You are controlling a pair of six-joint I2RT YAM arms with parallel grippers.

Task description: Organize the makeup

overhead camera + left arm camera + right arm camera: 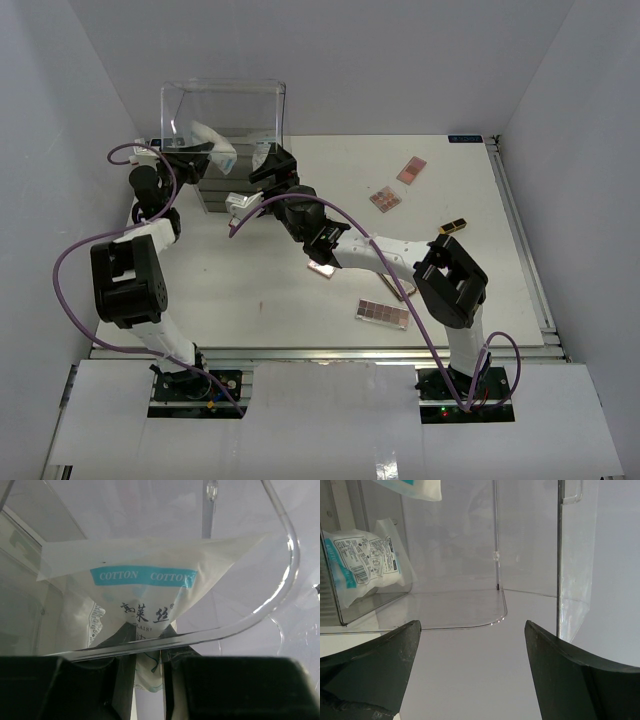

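My left gripper is shut on a clear blue-and-white packet, holding it up at the open front of the large clear box. The left wrist view shows the packet, printed COTTON, pinched by its lower end between my fingers, with the box's curved rim crossing in front. My right gripper is open and holds nothing; it faces the box's floor edge. Another packet lies inside the box on the right.
Pink-brown palettes lie on the table at the far right, just nearer and at the front. A black-gold tube sits by the right arm's elbow. The box's clear side wall stands right of my right gripper.
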